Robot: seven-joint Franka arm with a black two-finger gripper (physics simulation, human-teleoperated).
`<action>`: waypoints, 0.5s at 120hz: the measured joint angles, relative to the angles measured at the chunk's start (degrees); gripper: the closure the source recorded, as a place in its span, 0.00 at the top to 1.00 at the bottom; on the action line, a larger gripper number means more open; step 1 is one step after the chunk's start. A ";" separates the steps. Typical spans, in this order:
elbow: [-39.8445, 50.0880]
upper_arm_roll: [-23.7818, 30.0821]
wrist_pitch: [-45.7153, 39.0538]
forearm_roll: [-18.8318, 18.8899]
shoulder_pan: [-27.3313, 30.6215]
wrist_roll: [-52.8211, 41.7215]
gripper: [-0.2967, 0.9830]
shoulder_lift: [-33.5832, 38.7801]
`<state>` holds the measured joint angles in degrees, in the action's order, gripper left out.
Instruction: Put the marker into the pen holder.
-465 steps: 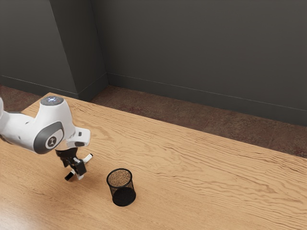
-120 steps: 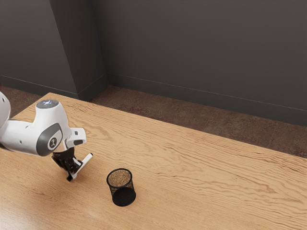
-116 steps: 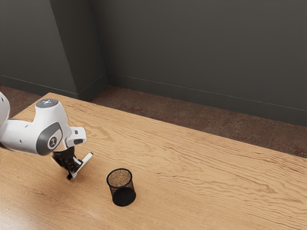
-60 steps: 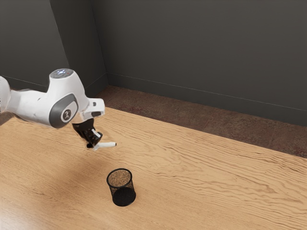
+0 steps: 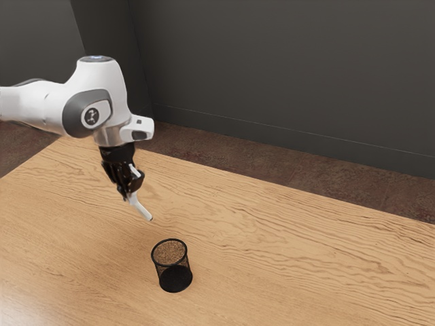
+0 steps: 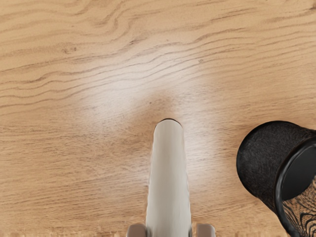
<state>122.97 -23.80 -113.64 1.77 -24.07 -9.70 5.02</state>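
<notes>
Black two-finger gripper (image 5: 130, 195), count one: grasping the white cylindrical marker (image 5: 142, 209), count one, between its two fingers, one on each side of the barrel. Gripper hangs from one white-and-grey arm (image 5: 44, 109) above the light-brown wood-grain table (image 5: 292, 265), count one.

Marker position: off the table, outside the pen holder, tilted, its free end sloping down toward the exterior view's right (the end inside the grip is hidden). Black wire-mesh pen holder (image 5: 175, 279), count one: round, open-topped, upright on the table, apart from both marker and gripper. In the exterior view the free end lies nearer the pen holder's rim than the gripper does. Behind the table: dark grey wall (image 5: 285, 75), reddish-brown floor (image 5: 231, 157).
</notes>
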 joint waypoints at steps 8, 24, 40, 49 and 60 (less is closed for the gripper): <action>-0.95 0.72 2.72 -0.24 -1.23 0.17 0.17 0.06; -2.85 1.59 6.87 -0.74 -4.07 0.62 0.17 -0.44; -4.75 2.56 9.49 -1.34 -5.55 1.13 0.17 -1.82; -6.29 3.12 10.38 -1.67 -6.19 1.39 0.17 -3.45; -7.95 3.85 11.11 -2.24 -6.77 1.69 0.17 -5.64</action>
<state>115.02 -19.95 -102.53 -0.47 -30.84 -8.01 -0.62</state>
